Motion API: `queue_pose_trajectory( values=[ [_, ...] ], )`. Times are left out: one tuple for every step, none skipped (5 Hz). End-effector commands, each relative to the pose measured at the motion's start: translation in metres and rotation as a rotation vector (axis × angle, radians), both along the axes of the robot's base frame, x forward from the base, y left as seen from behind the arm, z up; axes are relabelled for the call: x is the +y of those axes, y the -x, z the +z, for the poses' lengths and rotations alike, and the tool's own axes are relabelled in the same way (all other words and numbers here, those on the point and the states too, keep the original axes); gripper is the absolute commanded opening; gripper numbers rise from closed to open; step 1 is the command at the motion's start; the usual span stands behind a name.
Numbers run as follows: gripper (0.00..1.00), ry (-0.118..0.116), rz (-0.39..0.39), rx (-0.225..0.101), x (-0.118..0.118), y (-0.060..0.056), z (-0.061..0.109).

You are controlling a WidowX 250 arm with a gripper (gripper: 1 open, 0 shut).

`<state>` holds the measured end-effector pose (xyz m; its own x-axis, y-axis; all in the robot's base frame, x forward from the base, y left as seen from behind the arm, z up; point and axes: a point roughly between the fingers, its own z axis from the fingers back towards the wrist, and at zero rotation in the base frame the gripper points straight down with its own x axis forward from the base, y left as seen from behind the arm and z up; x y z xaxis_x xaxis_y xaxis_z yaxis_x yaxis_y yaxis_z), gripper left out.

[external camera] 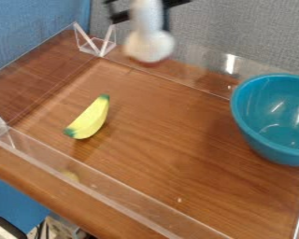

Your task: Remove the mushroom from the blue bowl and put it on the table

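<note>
The mushroom (149, 43) shows as a blurred cream shape with a faint orange tint, hanging in the air over the far middle of the table (177, 140). My gripper (146, 11) is at the top edge of the view, shut on the mushroom, with only its dark fingers showing. The blue bowl (275, 117) sits at the right side of the table, well to the right of the gripper, and holds nothing that I can see.
A yellow banana (89, 117) with a green tip lies on the left part of the table. Low clear acrylic walls (177, 67) edge the tabletop, with a triangular bracket (94, 39) at the far left corner.
</note>
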<state>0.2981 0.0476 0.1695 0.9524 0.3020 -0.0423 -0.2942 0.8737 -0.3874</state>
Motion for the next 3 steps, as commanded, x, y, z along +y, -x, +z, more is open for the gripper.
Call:
queue_pose_trajectory(
  values=[
    [0.00,-0.019,-0.012,-0.076,0.026,0.023,0.020],
    [0.00,-0.013,-0.022,-0.073,0.055,0.043,0.017],
    [0.00,-0.002,-0.027,-0.066,0.063,0.059,0.007]
  ],
)
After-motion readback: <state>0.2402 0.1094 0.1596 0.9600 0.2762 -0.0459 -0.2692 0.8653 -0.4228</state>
